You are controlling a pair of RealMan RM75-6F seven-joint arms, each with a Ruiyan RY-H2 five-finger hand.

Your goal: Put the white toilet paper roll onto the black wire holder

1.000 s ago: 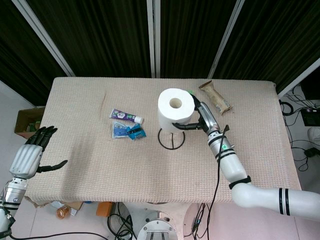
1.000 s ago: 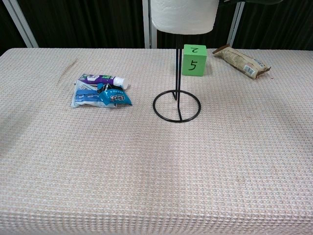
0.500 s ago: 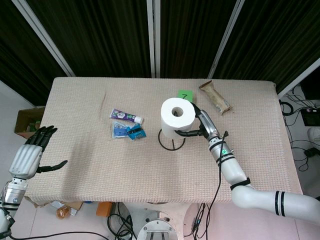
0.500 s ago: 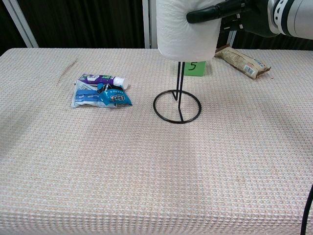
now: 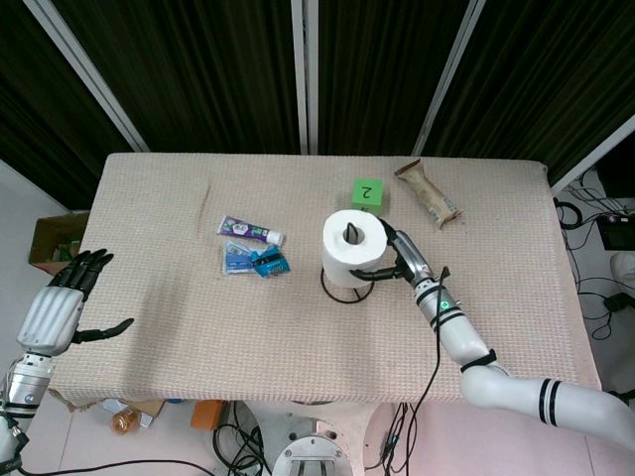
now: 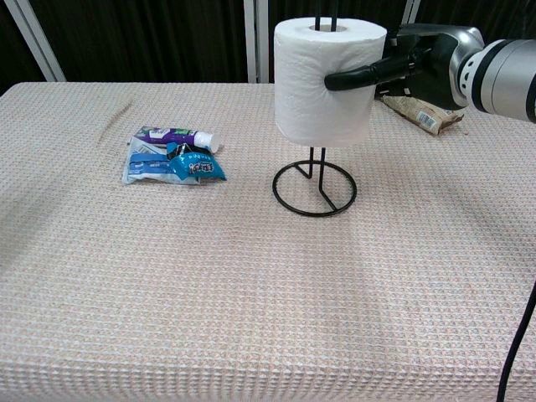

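The white toilet paper roll (image 5: pixel 351 248) (image 6: pixel 328 81) is threaded on the upright rod of the black wire holder (image 5: pixel 346 286) (image 6: pixel 315 189), whose tip pokes out of the roll's core. The roll hangs above the holder's round base. My right hand (image 5: pixel 393 255) (image 6: pixel 402 69) grips the roll from its right side, thumb across the front. At the table's near left corner, my left hand (image 5: pixel 69 302) hovers with its fingers spread and nothing in them; it appears only in the head view.
A toothpaste tube (image 6: pixel 173 136) and a blue packet (image 6: pixel 172 166) lie left of the holder. A green numbered cube (image 5: pixel 367 192) sits behind it, and a wrapped snack bar (image 5: pixel 429 193) (image 6: pixel 419 109) lies at the back right.
My right hand has lowered the roll down over the holder's rod, so the rod tip now shows through the core. The holder has shifted slightly. The left hand has not moved.
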